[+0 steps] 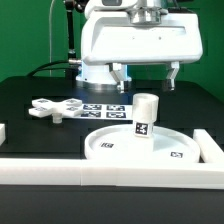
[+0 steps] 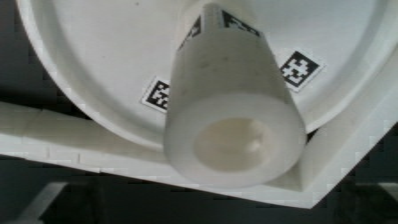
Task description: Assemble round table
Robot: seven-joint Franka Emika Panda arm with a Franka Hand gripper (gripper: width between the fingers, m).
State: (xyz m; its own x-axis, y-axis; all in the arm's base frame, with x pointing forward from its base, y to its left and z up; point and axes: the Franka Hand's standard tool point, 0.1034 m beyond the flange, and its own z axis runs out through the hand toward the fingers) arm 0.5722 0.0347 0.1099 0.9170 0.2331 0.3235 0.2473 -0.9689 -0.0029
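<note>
The large rimmed round disc lies flat on the black table near the front rail. The short thick cylinder leg stands upright on the disc, a square tag on its side. The flat cross-shaped piece lies on the table at the exterior view's left, apart from the disc. My gripper hangs above the leg, its fingers spread wide and empty, clear of the leg's top. In the wrist view I look down on the leg and the disc; my fingertips show at the bottom corners there.
The marker board lies behind the disc. A long white border rail runs along the front, with short rail pieces at the exterior view's left and right. The rail corner shows in the wrist view.
</note>
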